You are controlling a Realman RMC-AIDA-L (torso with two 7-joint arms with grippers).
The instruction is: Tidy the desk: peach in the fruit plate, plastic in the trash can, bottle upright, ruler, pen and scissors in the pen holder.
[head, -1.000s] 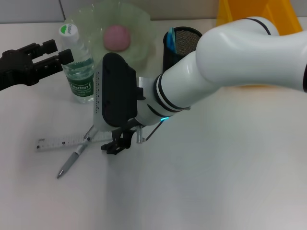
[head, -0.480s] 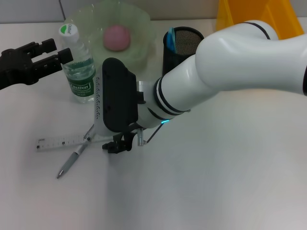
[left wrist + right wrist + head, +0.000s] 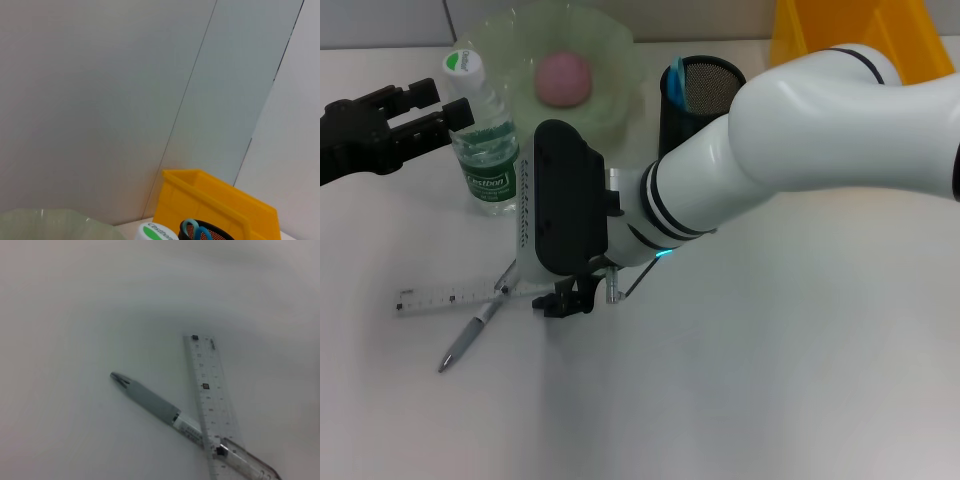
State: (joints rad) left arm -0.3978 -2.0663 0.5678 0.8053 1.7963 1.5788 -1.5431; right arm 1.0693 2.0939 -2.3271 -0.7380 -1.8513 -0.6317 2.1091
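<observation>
My right gripper (image 3: 568,300) hangs low over the table, open, just past the near end of the clear ruler (image 3: 450,297) (image 3: 207,390). The grey pen (image 3: 470,340) (image 3: 155,405) lies across that ruler's end. My left gripper (image 3: 425,110) is open beside the upright green-labelled bottle (image 3: 485,150), holding nothing. The pink peach (image 3: 564,78) rests in the green fruit plate (image 3: 610,45). Blue-handled scissors (image 3: 677,80) stand in the black mesh pen holder (image 3: 705,95). Plastic is in view.
A yellow bin (image 3: 850,25) (image 3: 215,200) stands at the back right, behind the pen holder (image 3: 210,235). My white right arm (image 3: 800,130) stretches across the table's middle. The bottle's cap (image 3: 157,232) and the plate's rim (image 3: 45,220) show in the left wrist view.
My right arm has stayed in place near the ruler, and its gripper has closed a little. The left gripper has barely moved.
</observation>
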